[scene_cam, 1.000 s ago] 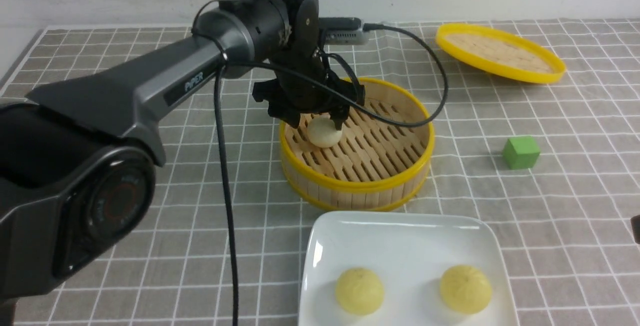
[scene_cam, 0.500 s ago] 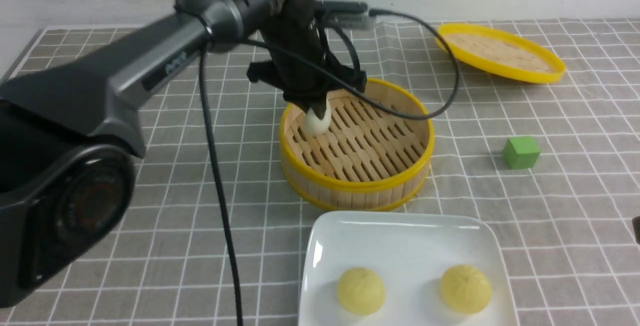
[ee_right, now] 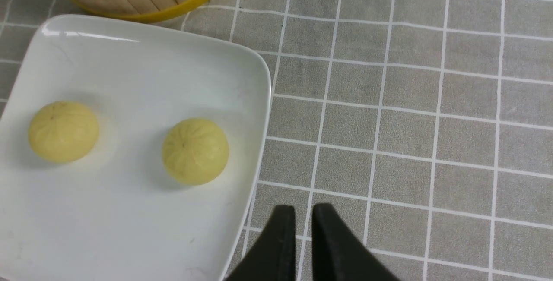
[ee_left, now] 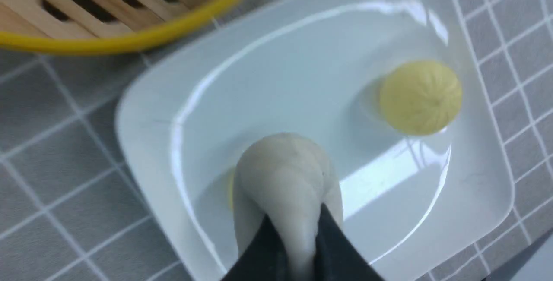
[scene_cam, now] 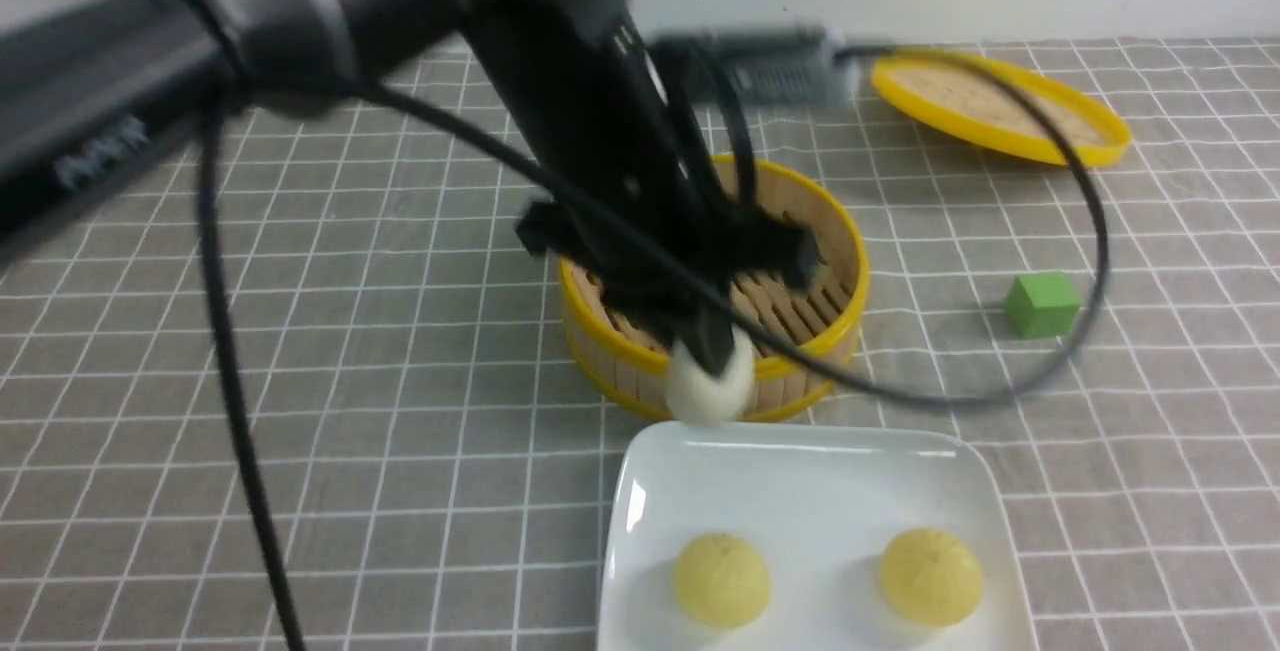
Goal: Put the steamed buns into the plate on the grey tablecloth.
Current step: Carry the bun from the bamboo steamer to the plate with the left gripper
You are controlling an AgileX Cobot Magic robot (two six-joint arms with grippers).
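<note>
Grey tablecloth: woven cloth with a grid of thin white lines, covering the table.

Plate: glossy white, square with rounded corners and a shallow raised rim, nearest the robot. Two pale yellow buns sit on it well apart; they are domed, with faint pleats.

Left gripper: black fingers clamped on the off-white bun, which is smooth and matte. In the front view it hangs over the plate's far edge, just before the steamer basket. In the wrist view it is over the plate.

Basket: round, slatted bamboo floor, yellow rim, nothing visible inside. Its flat round lid lies tilted at far right, and a green cube sits in front of the lid.

Right gripper: jaws nearly together and holding nothing, over the cloth beside the plate.
</note>
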